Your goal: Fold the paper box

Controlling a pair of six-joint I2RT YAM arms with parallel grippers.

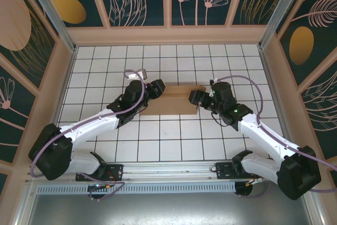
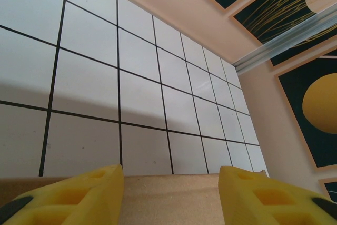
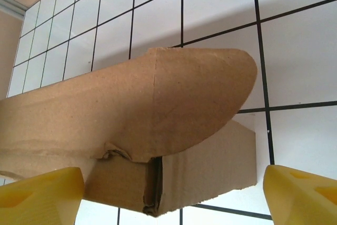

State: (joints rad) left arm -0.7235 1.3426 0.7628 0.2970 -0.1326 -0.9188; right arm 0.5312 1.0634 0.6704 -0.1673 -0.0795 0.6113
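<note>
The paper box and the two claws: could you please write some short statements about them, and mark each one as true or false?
1. The paper box lies near the middle of the white tiled table. True.
2. The box is printed with blue letters. False: it is plain brown cardboard.
3. The right claw is shut tight. False: its yellow fingers stand wide apart.
4. A flap with a rounded end shows at the box end near the right claw. True.
5. The left claw is open, and a cardboard edge shows between its fingers. True.
</note>
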